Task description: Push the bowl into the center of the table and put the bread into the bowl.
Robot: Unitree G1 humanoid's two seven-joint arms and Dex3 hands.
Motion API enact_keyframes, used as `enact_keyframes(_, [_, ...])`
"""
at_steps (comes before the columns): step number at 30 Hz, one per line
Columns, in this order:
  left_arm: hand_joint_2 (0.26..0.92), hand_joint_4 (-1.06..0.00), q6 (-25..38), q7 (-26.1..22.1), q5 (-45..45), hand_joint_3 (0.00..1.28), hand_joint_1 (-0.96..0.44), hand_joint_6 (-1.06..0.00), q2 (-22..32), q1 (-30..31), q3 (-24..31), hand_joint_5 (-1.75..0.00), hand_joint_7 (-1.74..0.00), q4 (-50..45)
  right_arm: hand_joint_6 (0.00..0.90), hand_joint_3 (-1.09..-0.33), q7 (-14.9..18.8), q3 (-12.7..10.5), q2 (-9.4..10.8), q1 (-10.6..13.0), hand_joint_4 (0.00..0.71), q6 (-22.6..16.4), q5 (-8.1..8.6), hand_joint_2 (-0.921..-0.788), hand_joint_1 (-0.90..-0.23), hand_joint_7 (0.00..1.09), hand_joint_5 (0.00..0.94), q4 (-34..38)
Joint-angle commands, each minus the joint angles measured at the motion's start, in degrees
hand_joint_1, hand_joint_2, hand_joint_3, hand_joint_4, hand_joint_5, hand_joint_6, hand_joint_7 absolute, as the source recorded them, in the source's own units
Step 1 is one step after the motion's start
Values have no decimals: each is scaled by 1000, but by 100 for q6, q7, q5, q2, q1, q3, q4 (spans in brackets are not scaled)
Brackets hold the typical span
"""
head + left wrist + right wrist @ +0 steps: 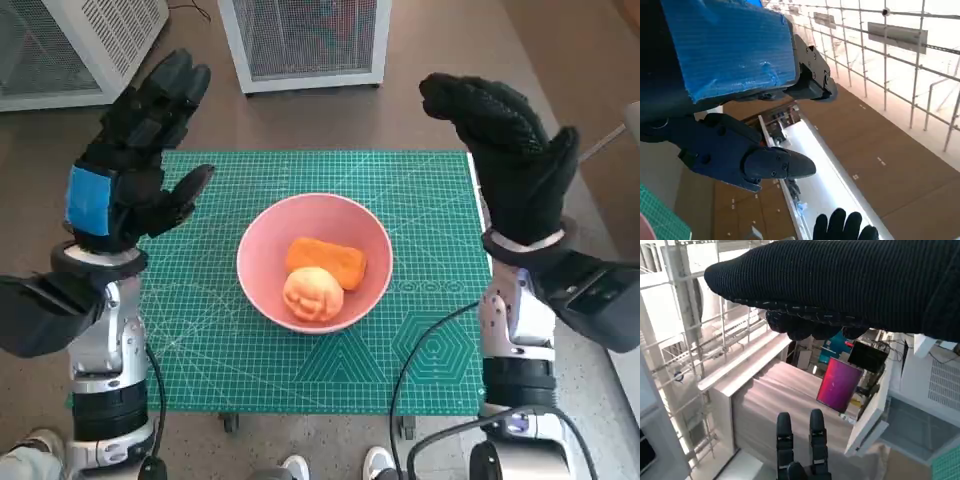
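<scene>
**Bread in bowl, both hands raised and empty**

Pink bowl (315, 262) sits about mid-mat on the green cutting mat (420, 200), which covers the table top; roughly equal margin to the mat's left and right edges, a bit nearer the far edge than the near one. Two pieces inside: an orange oblong bread (327, 260) toward the far side of the bowl, and a pale round bun (313, 294) on the near side, touching it.

Left hand (125, 165): lifted over the mat's far-left corner, fingers apart and extended, thumb pointing in toward the bowl. Holds nothing. Thumb tip is near the bowl's left rim in the head view, but not touching. Left wrist view shows the blue-taped back and spread black fingers (775, 165) against ceiling and room background, with a sliver of mat at the picture's corner.

Right hand (510, 150): lifted over the mat's far-right corner, fingers (470, 100) loosely curled forward, nothing in them. Well apart from the bowl. Right wrist view shows the gloved hand, the room behind and a corner of the mat; the left hand's fingertips show at the picture's edge.

White perforated cabinets (305, 40) stand on the floor beyond the table's far edge. Shoes of a person (295, 466) show at the near edge.
</scene>
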Motion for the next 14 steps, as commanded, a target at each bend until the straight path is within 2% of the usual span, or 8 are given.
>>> enact_keyframes(1, [921, -390, -251, -91, -132, 307, -622, -436, 49, -205, -11, -1, -97, 275, 344, -579, -79, 28, -63, 16, 259, 89, -93, -921, -579, 10, 1, 47])
enact_keyframes(14, [921, -414, 19, -207, -454, 287, -573, -443, 31, -352, -64, -11, -104, 407, 352, -572, -84, 53, -38, -39, 258, 16, -107, -921, -588, 15, 0, 107])
